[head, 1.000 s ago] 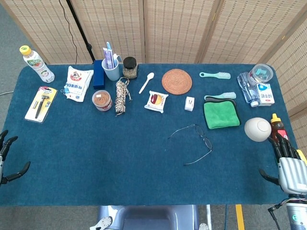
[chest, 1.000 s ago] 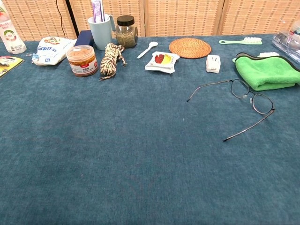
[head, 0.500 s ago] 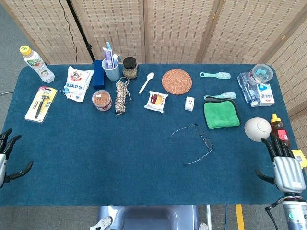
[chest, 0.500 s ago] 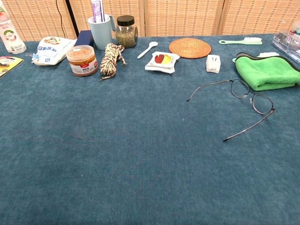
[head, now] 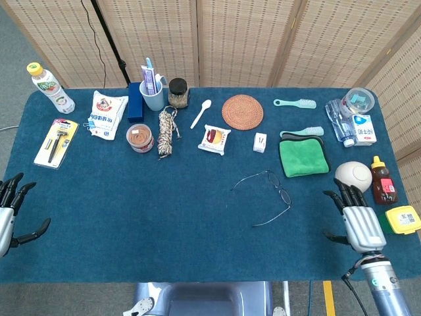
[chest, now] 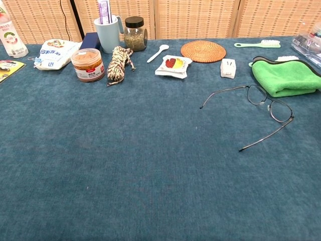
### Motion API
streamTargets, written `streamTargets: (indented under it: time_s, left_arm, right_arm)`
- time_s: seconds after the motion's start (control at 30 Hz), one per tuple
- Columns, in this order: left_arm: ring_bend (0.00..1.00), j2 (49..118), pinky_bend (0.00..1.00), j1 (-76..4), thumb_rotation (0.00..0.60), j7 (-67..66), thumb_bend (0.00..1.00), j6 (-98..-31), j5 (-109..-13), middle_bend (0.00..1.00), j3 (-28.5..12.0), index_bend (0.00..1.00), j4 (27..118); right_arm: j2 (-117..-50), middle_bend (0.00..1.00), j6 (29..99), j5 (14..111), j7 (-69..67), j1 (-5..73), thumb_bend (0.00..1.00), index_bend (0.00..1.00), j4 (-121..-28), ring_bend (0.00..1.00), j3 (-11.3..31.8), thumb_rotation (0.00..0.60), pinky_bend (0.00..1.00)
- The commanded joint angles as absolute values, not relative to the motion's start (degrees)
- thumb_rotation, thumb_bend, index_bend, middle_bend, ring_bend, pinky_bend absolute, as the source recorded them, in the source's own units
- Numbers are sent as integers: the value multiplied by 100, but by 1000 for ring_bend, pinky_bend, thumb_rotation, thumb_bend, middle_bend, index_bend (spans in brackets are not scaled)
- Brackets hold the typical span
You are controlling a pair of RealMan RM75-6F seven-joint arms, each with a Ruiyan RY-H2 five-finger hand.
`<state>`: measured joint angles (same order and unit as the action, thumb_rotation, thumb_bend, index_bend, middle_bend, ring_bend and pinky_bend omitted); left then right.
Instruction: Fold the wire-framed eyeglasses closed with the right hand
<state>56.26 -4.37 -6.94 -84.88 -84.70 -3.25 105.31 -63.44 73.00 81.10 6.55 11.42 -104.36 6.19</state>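
The wire-framed eyeglasses (head: 276, 187) (chest: 268, 104) lie on the blue table with both temple arms spread wide toward the left. My right hand (head: 355, 219) hovers over the table's right front part, fingers apart and empty, well to the right of the glasses. At the left front edge my left hand (head: 8, 214) is also open and empty. The chest view shows neither hand.
A green folded cloth (head: 303, 156) lies just behind the glasses. A white ball (head: 353, 177), a sauce bottle (head: 381, 181) and a yellow block (head: 403, 219) crowd around my right hand. Jars, rope (head: 168, 130), a coaster (head: 242, 112) and brushes line the back.
My right hand has moved left and forward onto the table, toward the glasses, uncovering the yellow block. My left hand has crept up a little. The glasses have not moved.
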Motion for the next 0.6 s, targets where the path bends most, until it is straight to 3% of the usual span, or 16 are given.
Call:
streamTargets:
  time_s: [0.03,0.6]
  left_arm:
    - [62,5622,30,-460,345,-684,249,-8461,-8462,12,-333,165,10540]
    - [63,5728,31,-507,345,-655,249,-8366,-8274,12,-345,165,10348]
  right_arm:
    - [-6466,0,7071,7980,714,1340,216,183,-10476,0,701,600,18]
    - [-7170,0,6067,6364,2093,2262,217,159,-10299,0,967,600,0]
